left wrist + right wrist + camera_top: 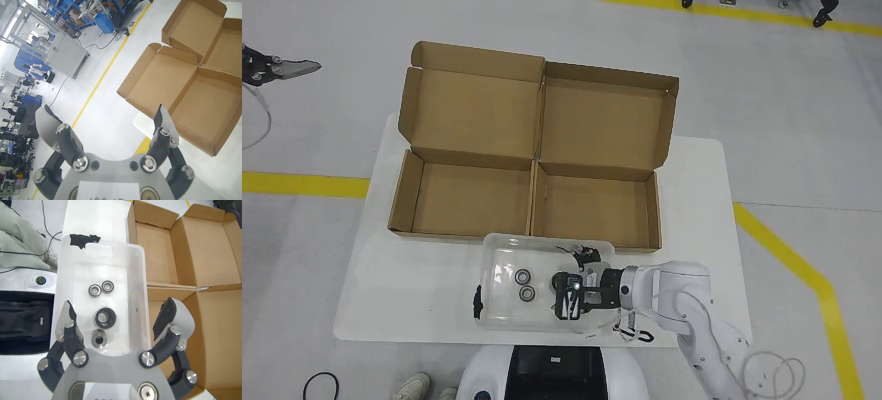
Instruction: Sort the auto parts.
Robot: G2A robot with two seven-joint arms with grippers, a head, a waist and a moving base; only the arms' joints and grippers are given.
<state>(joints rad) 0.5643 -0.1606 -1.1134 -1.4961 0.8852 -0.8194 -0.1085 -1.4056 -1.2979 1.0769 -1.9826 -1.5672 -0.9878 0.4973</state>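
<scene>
We find the auto parts, four in number, lying in a clear plastic bin (145, 275) that stands at the middle of the near edge of the table (372, 290). There are two small bearings (94, 291), touching one another, a large bearing (105, 317) with a dark inner ring, and a plain steel collar (99, 339) just beside it. All four rest flat, bores upward, on the bin floor. We judge them to be solid steel, so heavy for their size, rigid, and in no danger from a firm grip, but smooth-sided, likely to slip, and apt to roll if tipped on edge. The soundest hold would be across the outer diameter, pads square to the curved wall. The touching pair leaves little room for a finger between them. A strip of black tape (83, 240) marks one end wall of the bin. Two cardboard boxes lie open, side by side and touching, along the far half of the table, their lids laid back. The left box (467, 198) and the right box (597, 210) both hold nothing. The right gripper (118, 308) hangs above the bin with its jaws spread wide and gripping nothing, over the large bearing and the collar. The left gripper (103, 111), likewise spread and carrying nothing, is held out beyond the table's left edge, over the floor.
</scene>
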